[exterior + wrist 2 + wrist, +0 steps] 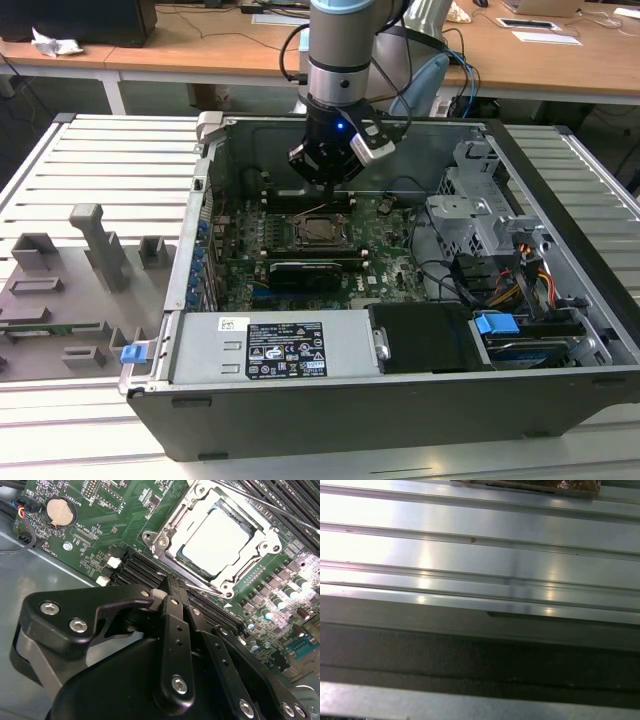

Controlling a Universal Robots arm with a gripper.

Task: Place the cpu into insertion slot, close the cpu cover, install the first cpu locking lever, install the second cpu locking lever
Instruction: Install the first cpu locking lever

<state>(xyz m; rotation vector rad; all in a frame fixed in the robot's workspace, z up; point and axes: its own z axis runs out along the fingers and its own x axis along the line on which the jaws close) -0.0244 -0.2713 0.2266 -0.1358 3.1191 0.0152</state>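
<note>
The small, flat, silvery-grey square cpu sat in the dark-rimmed insertion slot, framed by the metal cpu cover. The black end effector hovered just beside, fingers together and empty. The chip looked light, stiff and fragile, best held by its edges.

Open computer case on the slatted aluminium table, green motherboard inside, with a long black card across it, grey power supply along the near wall, metal drive cage toward the exterior view's right. In the second wrist view, a coin cell battery sits on the board near black memory slots. Grey fixture blocks stand on the table at the exterior view's left — wooden desks behind.
</note>
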